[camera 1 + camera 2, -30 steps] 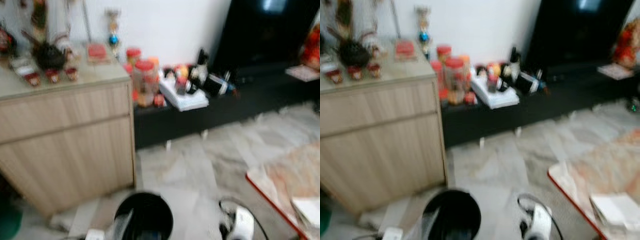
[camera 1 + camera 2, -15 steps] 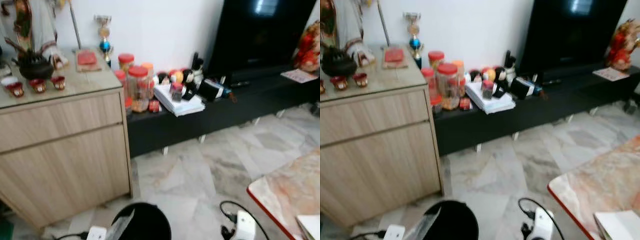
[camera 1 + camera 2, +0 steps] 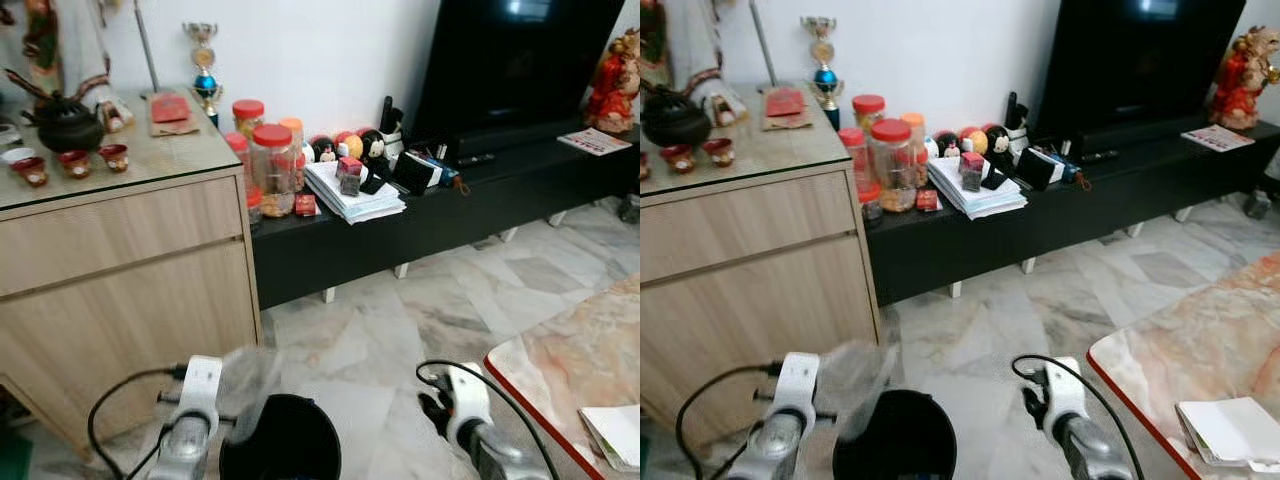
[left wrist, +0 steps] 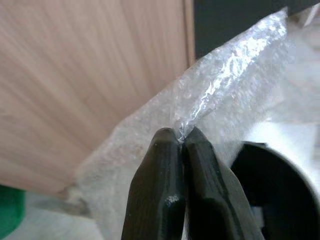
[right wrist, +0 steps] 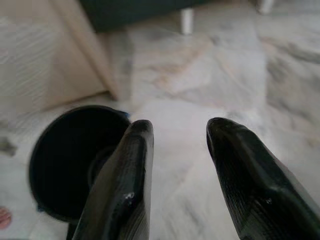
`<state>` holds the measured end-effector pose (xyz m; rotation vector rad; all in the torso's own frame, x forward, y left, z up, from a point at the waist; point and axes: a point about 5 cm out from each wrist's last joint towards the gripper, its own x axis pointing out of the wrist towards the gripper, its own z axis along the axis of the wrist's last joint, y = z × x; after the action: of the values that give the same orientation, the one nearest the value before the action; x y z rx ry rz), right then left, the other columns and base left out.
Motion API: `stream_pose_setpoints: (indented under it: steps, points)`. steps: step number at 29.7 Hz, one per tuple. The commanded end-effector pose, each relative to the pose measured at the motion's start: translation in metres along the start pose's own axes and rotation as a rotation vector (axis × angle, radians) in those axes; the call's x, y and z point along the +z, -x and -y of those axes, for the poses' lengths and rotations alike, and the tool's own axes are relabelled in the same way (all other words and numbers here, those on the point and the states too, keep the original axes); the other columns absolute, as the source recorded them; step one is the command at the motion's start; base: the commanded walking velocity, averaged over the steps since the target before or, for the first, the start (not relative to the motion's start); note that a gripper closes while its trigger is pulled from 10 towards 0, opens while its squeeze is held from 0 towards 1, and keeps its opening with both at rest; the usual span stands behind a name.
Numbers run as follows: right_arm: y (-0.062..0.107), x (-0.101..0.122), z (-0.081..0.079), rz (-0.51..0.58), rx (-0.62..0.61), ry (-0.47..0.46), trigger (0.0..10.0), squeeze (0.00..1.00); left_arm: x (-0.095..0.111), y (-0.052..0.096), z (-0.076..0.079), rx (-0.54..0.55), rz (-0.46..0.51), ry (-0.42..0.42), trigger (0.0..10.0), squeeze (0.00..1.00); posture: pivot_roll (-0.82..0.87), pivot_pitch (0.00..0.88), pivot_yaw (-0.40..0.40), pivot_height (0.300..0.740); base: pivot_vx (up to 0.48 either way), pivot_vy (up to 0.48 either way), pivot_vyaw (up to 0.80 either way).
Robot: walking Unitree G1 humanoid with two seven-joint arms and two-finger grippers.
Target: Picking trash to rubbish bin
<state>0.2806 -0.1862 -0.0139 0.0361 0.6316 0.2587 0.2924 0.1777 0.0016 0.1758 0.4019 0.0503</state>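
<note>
A black rubbish bin stands on the marble floor at my feet, its round mouth open upward. My left gripper is shut on a sheet of clear bubble wrap, and the sheet hangs over the bin's left rim. The left arm reaches in from the lower left. My right gripper is open with nothing between its fingers, and it hovers just right of the bin. The right arm comes in from the lower right.
A light wooden cabinet with a tea set on top stands at the left. A low black TV console carries jars, papers and small items. A marble table with a red edge is at the lower right. Open floor lies ahead.
The camera has steadied and shifted. Both arms have risen into view, and the bubble wrap has lifted from the bin's rim to above its left side.
</note>
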Motion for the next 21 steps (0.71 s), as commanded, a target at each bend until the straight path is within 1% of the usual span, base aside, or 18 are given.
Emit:
stream_pose_setpoints:
  steps: [1,3,5,9,11,16,21]
  points:
    - [-0.005,0.016,-0.009,0.04,0.057,0.046,10.0,0.0,0.005,-0.002,0.01,-0.048,0.011,0.009,10.0,0.0,-0.03,0.054,-0.049,0.74,0.0,0.0,0.0]
    - [-0.009,0.025,-0.018,0.07,0.103,0.065,10.0,0.0,0.011,-0.004,0.016,-0.081,0.027,0.03,10.0,0.0,-0.04,0.057,-0.048,0.74,0.0,0.0,0.0]
    - [-0.01,0.028,-0.022,0.076,0.124,0.069,10.0,0.0,0.013,-0.004,0.019,-0.095,0.035,0.043,10.0,0.0,-0.04,0.057,-0.048,0.74,0.0,0.0,0.0]
    - [-0.014,0.036,-0.038,0.092,0.197,0.106,10.0,0.0,0.02,-0.005,0.033,-0.164,0.045,0.068,10.0,0.0,-0.06,0.068,-0.047,0.74,0.0,0.0,0.0]
    - [-0.015,0.039,-0.043,0.095,0.217,0.123,10.0,0.0,0.022,-0.005,0.039,-0.196,0.052,0.079,10.0,0.0,-0.06,0.074,-0.05,0.74,0.0,0.0,0.0]
    - [-0.015,0.042,-0.05,0.107,0.248,0.135,10.0,0.0,0.02,-0.003,0.047,-0.255,0.042,0.069,10.0,0.0,-0.07,0.091,-0.059,0.74,0.0,0.0,0.0]
    - [-0.014,0.041,-0.052,0.108,0.264,0.148,10.0,0.0,0.018,-0.002,0.05,-0.277,0.036,0.061,10.0,0.0,-0.08,0.102,-0.065,0.74,0.0,0.0,0.0]
